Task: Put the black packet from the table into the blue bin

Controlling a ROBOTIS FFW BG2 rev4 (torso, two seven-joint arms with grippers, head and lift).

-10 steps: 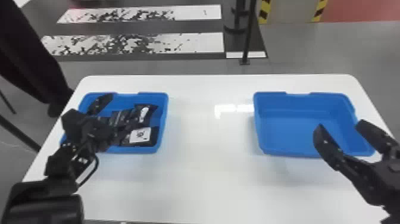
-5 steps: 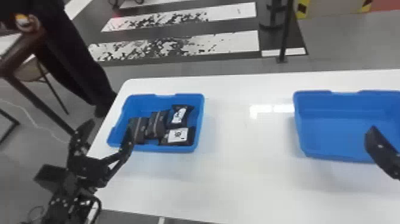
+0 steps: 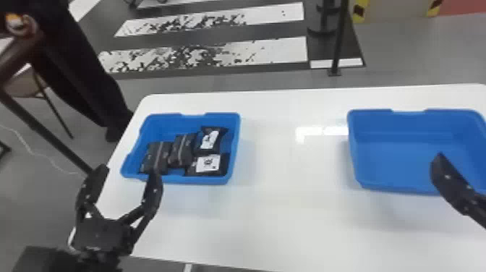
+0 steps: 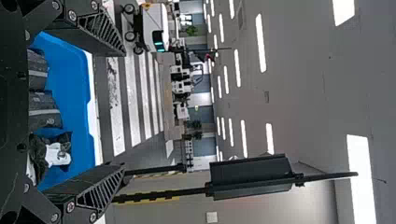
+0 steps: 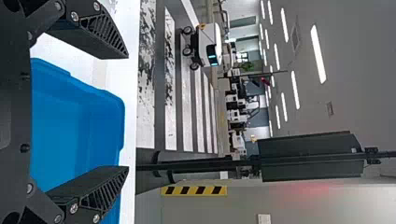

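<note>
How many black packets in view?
4, all in the left blue bin: striped packet at left, second striped packet mid-bin, white-labelled packet back right, another white-labelled packet front right. More could be hidden beneath.

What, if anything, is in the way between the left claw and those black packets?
Just the near wall of the left blue bin holding the black packets; nothing else visible stands between them and the left claw. It would likely have to reach over that rim.
</note>
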